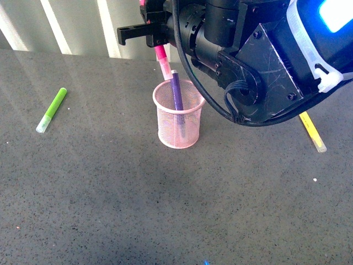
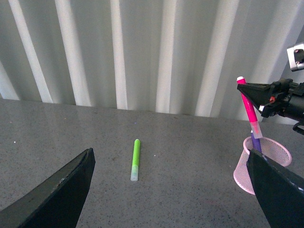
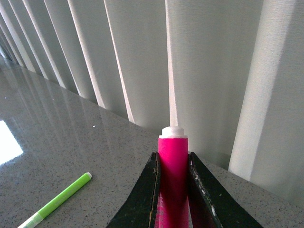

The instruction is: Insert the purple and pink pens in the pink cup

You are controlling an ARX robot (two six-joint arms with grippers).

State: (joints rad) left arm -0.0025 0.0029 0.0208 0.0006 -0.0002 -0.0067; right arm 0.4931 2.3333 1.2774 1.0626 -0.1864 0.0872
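Note:
The pink cup (image 1: pixel 178 114) stands mid-table, a pale pink mesh holder. The purple pen (image 1: pixel 177 93) stands inside it, leaning on the rim. My right gripper (image 1: pixel 148 33) is shut on the pink pen (image 1: pixel 162 59) and holds it tilted above the cup's far rim, its pale cap just above the opening. The right wrist view shows the pink pen (image 3: pixel 173 180) clamped between the black fingers (image 3: pixel 147 194). In the left wrist view the cup (image 2: pixel 266 161), the pink pen (image 2: pixel 249 104) and the purple pen (image 2: pixel 256 142) sit at right. My left gripper (image 2: pixel 171 190) is open and empty, high over the table.
A lime-green marker (image 1: pixel 52 110) lies on the grey table (image 1: pixel 110 199) at the left; it also shows in the left wrist view (image 2: pixel 136 159) and the right wrist view (image 3: pixel 54 202). A yellow marker (image 1: pixel 312 131) lies at the right. White vertical blinds (image 2: pixel 161 52) stand behind.

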